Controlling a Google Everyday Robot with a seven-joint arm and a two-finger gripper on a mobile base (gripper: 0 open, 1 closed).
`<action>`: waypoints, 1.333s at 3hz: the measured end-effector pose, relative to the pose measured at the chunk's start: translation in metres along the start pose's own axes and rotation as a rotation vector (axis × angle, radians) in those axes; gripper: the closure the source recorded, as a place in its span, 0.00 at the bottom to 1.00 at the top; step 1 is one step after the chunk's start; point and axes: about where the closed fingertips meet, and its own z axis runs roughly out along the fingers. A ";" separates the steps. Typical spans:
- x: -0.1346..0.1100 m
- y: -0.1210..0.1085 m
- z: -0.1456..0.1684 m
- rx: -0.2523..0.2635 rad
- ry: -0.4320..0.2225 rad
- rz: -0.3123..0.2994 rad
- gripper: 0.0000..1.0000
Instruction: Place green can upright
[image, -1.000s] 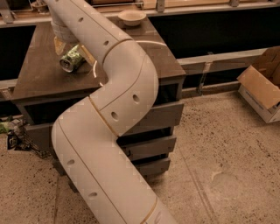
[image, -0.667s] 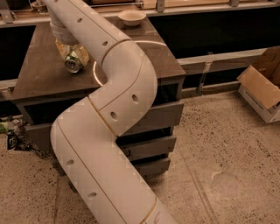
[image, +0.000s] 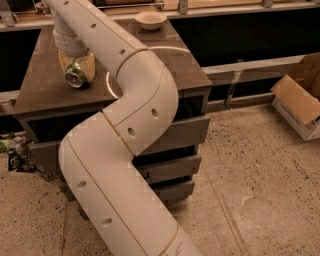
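The green can (image: 76, 76) is between the pale yellowish fingers (image: 89, 63) of my gripper (image: 76, 67), over the left part of the dark brown table top (image: 40, 87). The can is tilted, with one silver end facing the camera and its green and white side partly hidden by the fingers. The gripper comes down from above and is shut on the can. My white arm (image: 135, 105) sweeps across the middle of the view and hides much of the table.
A small tan bowl (image: 151, 19) sits at the table's back edge. Grey drawers (image: 175, 167) are under the table top. An open cardboard box (image: 300, 97) stands on the floor at right. Some clutter (image: 15, 152) lies on the floor at left.
The gripper has come down around the can and closed on it. The can has shifted slightly left and toward the front, with its silver end turned more toward the camera.
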 end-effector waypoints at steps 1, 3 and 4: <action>0.000 0.000 0.000 0.000 0.000 0.000 1.00; 0.002 0.001 -0.133 0.426 -0.091 0.284 1.00; 0.007 -0.001 -0.189 0.637 -0.194 0.468 1.00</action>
